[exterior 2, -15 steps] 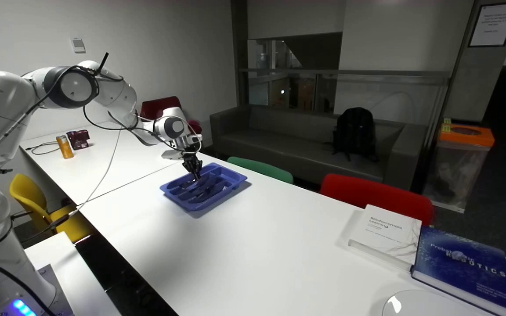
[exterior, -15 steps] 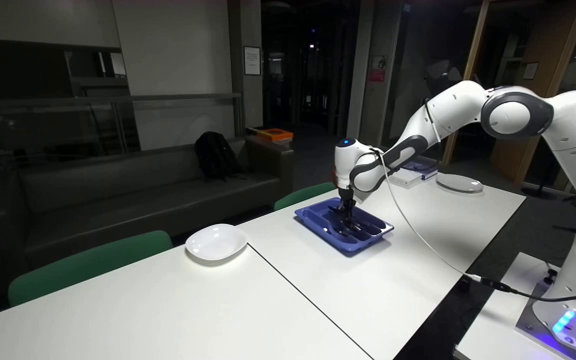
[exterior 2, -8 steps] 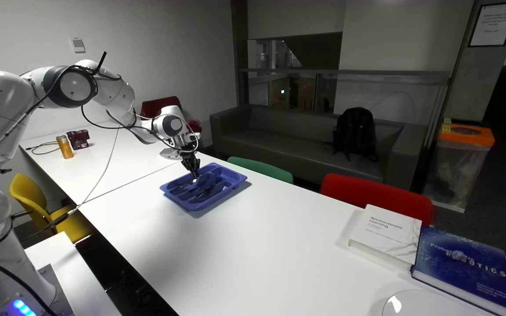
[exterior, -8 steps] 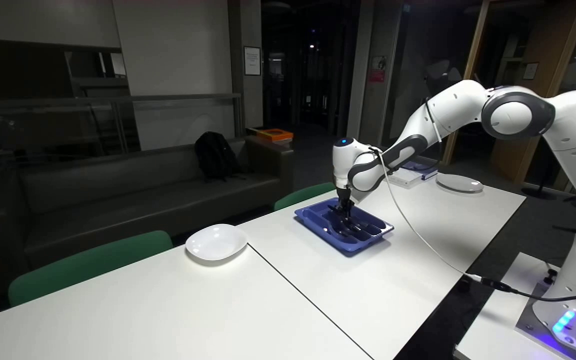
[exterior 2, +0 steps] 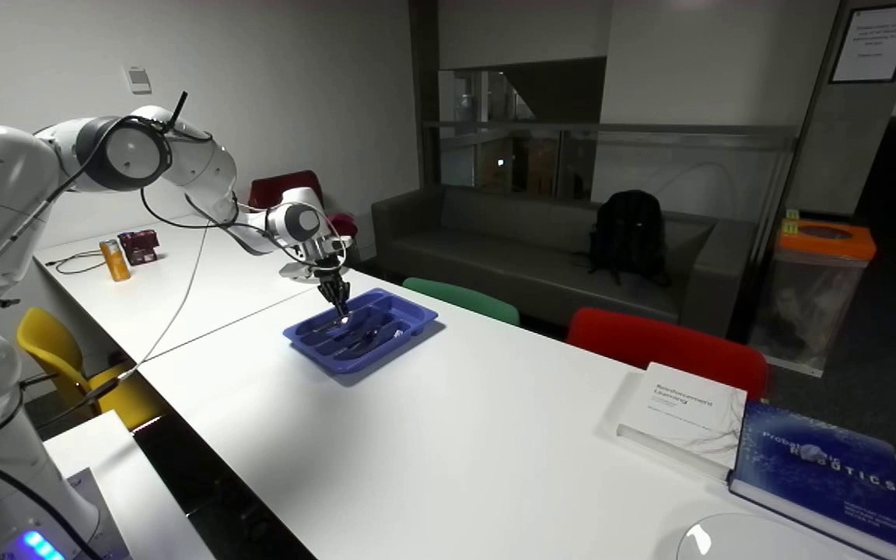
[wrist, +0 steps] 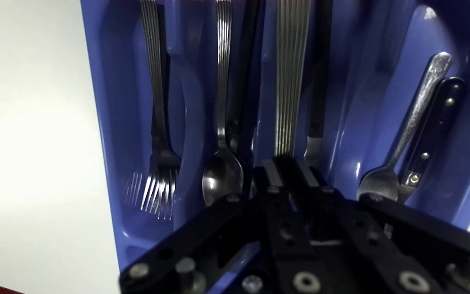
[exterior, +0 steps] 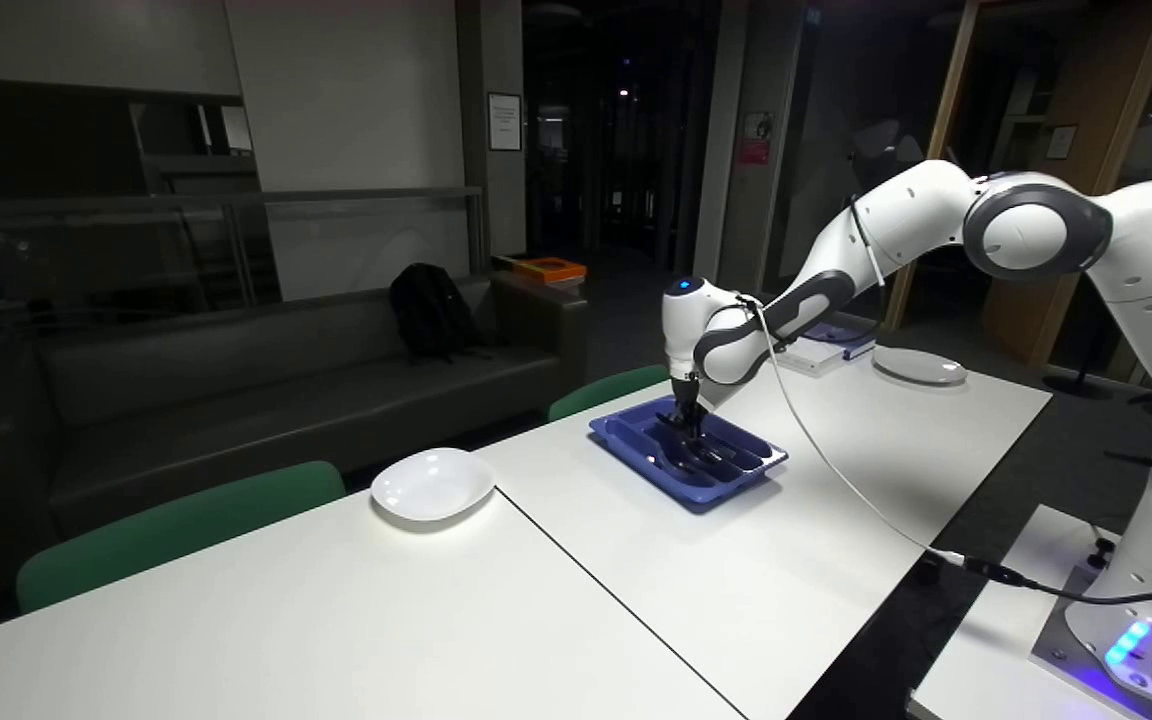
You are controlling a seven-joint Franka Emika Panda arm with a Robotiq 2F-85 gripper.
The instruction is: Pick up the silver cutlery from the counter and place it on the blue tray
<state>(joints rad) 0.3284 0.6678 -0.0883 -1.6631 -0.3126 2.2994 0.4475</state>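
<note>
Gripper (wrist: 288, 169): pinching ribbed silver utensil (wrist: 291, 77), presumably for lowering.
Utensil: along compartment (wrist: 269, 98) of blue tray (wrist: 114, 143), likely for nesting.

It's an office lounge; sofa (exterior 2: 526, 253), framed notice (exterior 2: 876, 43) and robotics book (exterior 2: 825, 478) show it.

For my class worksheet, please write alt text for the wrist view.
Black robot fingers pinch a ribbed metal utensil, its head hidden, over a divided blue tray. A fork and a spoon lie at left; a riveted black handle lies at right.
</note>
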